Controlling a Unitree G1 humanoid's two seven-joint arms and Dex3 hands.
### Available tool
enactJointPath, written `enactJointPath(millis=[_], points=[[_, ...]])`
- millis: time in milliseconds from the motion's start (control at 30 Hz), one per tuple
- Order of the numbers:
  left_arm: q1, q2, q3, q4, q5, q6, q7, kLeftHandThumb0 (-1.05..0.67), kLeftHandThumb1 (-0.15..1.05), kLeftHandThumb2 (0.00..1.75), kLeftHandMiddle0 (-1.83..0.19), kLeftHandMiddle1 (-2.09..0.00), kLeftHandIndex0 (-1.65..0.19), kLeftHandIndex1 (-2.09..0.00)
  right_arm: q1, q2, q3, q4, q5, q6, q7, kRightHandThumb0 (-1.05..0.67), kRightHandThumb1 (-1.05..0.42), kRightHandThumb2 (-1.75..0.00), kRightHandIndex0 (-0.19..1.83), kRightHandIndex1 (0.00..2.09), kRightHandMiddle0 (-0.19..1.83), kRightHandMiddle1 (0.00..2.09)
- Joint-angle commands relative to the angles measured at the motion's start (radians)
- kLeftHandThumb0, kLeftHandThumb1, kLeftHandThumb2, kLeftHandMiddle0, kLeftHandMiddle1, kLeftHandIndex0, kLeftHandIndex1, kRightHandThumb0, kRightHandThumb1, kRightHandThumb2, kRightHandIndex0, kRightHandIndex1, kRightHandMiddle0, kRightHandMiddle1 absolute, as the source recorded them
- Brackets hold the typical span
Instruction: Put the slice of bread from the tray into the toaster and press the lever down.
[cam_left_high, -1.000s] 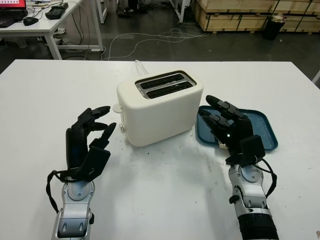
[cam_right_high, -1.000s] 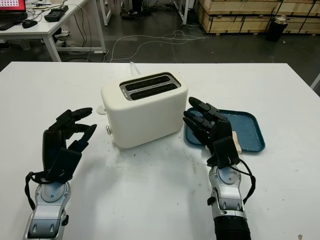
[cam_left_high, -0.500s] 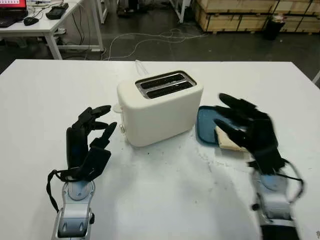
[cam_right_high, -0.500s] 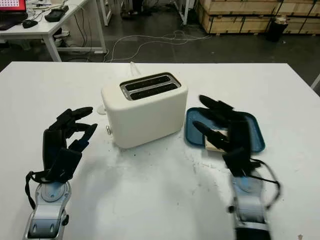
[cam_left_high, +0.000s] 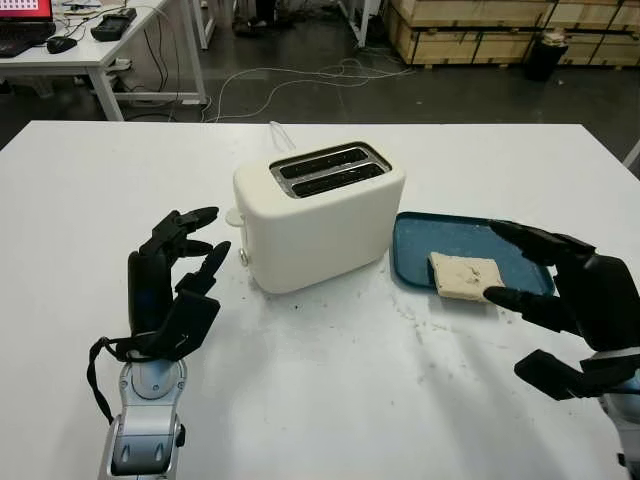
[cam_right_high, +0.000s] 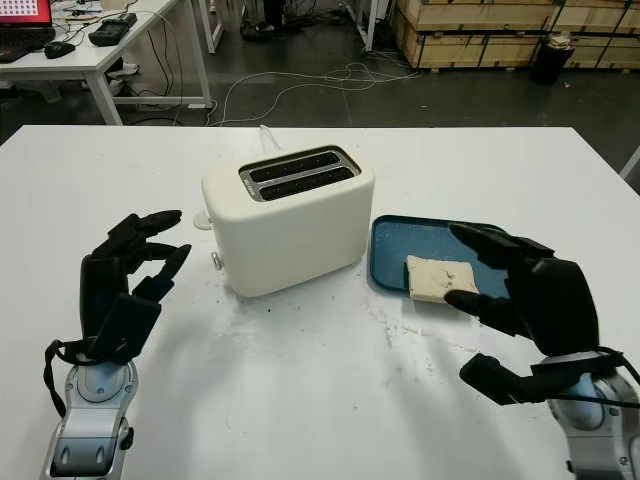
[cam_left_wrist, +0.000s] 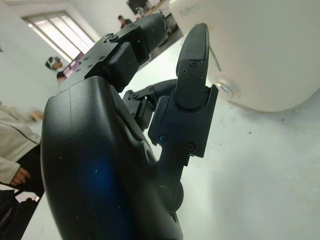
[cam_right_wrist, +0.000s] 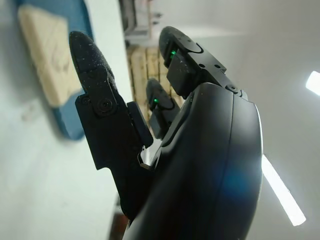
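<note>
Left eye view, item one: slice of bread (cam_left_high: 465, 276), pale, squarish, lay flat in the near part of a blue tray (cam_left_high: 437, 237) on the white bench (cam_left_high: 330, 390), just right of the toaster (cam_left_high: 318, 214). Judged light, soft and easily crushed or torn; crust edges probably the firmest place to take hold, with a light pinch across two opposite edges so the slice could be stood on edge for a slot.

Item two: toaster, cream, two slots on top, both apparently empty; its lever (cam_left_high: 234, 216) sat on the left end face, apparently up.

Item three: right hand (cam_left_high: 575, 305), open and holding nothing, hung over the bench at the near right, just beside the tray's near right corner, fingers pointing left toward the slice, not touching it.

Item four: left hand (cam_left_high: 172, 285), open, empty, raised over the bench left of the toaster, near the lever end.

Handling note: the tray rim is low, so a finger might slide under one edge to lift it.
</note>
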Motion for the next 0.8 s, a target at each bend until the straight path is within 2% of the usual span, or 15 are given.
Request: enactJointPath(millis=[0, 333, 500, 767], points=[[-0.014, 0.001, 0.003, -0.009, -0.003, 0.008, -0.003, -0.42, 0.92, 0.18, -0.5, -1.15, -0.61, -0.51, 0.0, -0.022, 0.022, 0.017, -0.043, 0.018, -0.025, -0.62, -0.76, -0.01, 0.5, 0.0, 0.49, 0.0], [-0.013, 0.006, 0.0, -0.008, 0.012, 0.011, 0.001, -0.46, 0.92, 0.18, -0.51, -1.14, -0.62, -0.5, -0.079, -0.076, 0.18, 0.2, -0.249, 0.106, -0.132, -0.63, -0.76, -0.01, 0.49, 0.0, 0.48, 0.0], [-0.012, 0.009, 0.002, 0.001, 0.004, -0.003, -0.002, -0.44, 0.92, 0.18, -0.51, -1.14, -0.62, -0.49, -0.133, -0.096, 0.252, 0.327, -0.264, 0.11, -0.192, -0.66, -0.76, 0.0, 0.5, 0.01, 0.48, 0.0], [-0.012, 0.005, -0.002, -0.002, 0.007, 0.003, 0.002, -0.46, 0.92, 0.19, -0.51, -1.15, -0.63, -0.49, -0.18, -0.117, 0.335, 0.433, -0.272, 0.119, -0.276, -0.65, -0.77, -0.01, 0.5, 0.01, 0.48, 0.0]])
